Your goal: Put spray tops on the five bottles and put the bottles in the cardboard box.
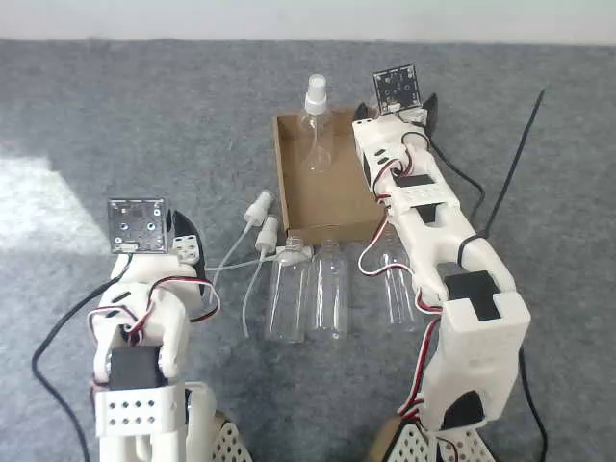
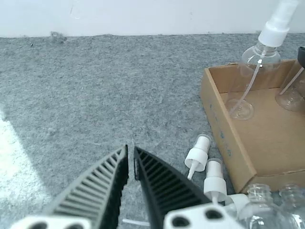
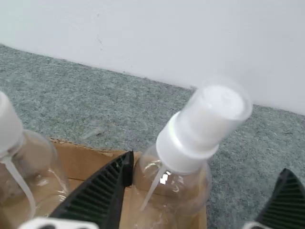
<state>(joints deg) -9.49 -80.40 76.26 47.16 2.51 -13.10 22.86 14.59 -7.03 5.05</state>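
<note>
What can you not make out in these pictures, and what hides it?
High view: the right arm covers the right side of the cardboard box.
Left wrist view: the second boxed bottle is cut off by the picture edge.
Right wrist view: the base of the capped bottle is cut off by the picture edge.

Grey, felt-like worktop [image 1: 144, 125], mottled and fuzzy, spreading across the whole near ground. Plain white wall [image 1: 192, 17] along its far edge, meeting the felt in a straight seam. Pale patch of light [image 1: 34, 207] lying on the felt at the left. Small tuft of fluff [image 2: 57, 36] right at the seam, touching the wall.
</note>
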